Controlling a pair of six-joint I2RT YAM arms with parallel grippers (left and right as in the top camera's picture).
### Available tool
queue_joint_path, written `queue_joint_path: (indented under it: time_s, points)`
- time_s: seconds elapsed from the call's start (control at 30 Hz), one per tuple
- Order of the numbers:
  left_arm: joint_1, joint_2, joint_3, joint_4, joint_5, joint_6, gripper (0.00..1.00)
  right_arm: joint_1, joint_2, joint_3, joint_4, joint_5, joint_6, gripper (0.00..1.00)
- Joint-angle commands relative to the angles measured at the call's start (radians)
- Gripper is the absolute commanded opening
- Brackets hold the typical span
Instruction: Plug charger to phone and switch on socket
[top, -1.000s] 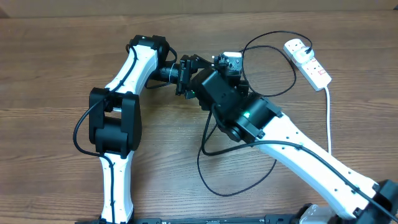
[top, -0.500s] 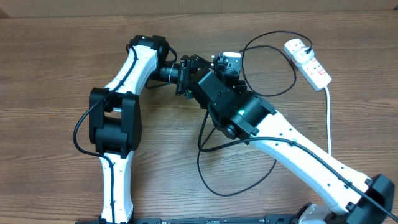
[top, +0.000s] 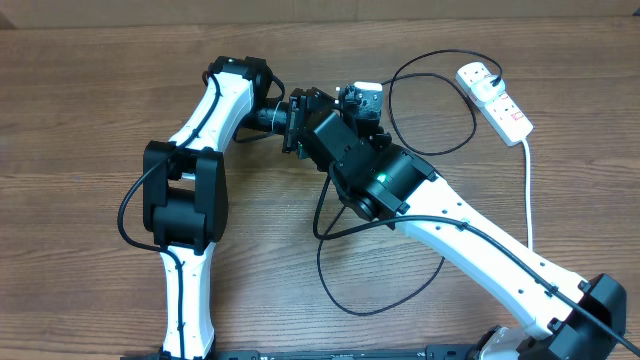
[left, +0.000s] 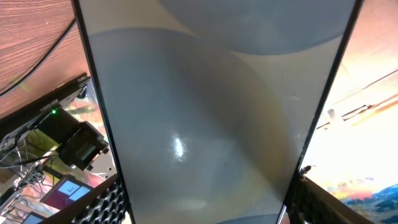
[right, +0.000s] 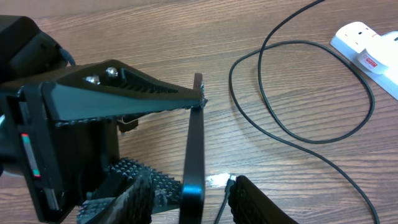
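The worktop (top: 80, 120) is matt brown wood with a visible grain. The phone (left: 211, 112) has a glossy glass face catching a glint of light. The socket (top: 510, 112) is smooth white plastic, and the charger (right: 231, 78) cable looks like smooth black rubber.

Overhead: fixed high above, facing down at a slant on the bench (top: 80, 150), far enough off to take in the socket (top: 497, 98) and every loop of the charger (top: 474, 112). Left wrist: pressed close against the phone (left: 211, 112), filled a little over half by its screen. Right wrist: low and near, looking across the bench at that phone edge-on. Shared with overhead: socket end, charger loop.
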Motion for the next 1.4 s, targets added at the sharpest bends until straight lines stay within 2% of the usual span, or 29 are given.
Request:
queue_joint_path:
  time_s: [0.0, 0.6, 0.83, 1.03, 1.37]
  points:
    - [0.001, 0.007, 0.028, -0.003, 0.054, 0.003, 0.69, -0.016, 0.014, 0.019, 0.006, 0.013, 0.004, 0.4]
    - [0.001, 0.007, 0.028, -0.003, 0.055, 0.01, 0.69, -0.016, 0.015, 0.019, 0.026, -0.027, 0.005, 0.28]
    - [0.001, 0.007, 0.028, -0.003, 0.055, 0.01, 0.69, -0.017, 0.016, 0.019, 0.026, -0.035, 0.005, 0.26]
    - [0.001, 0.007, 0.028, -0.003, 0.055, 0.011, 0.69, -0.017, 0.016, 0.019, 0.026, -0.035, 0.005, 0.19]
    - [0.001, 0.007, 0.028, -0.003, 0.055, 0.011, 0.69, -0.017, 0.016, 0.019, 0.029, -0.031, 0.034, 0.13]
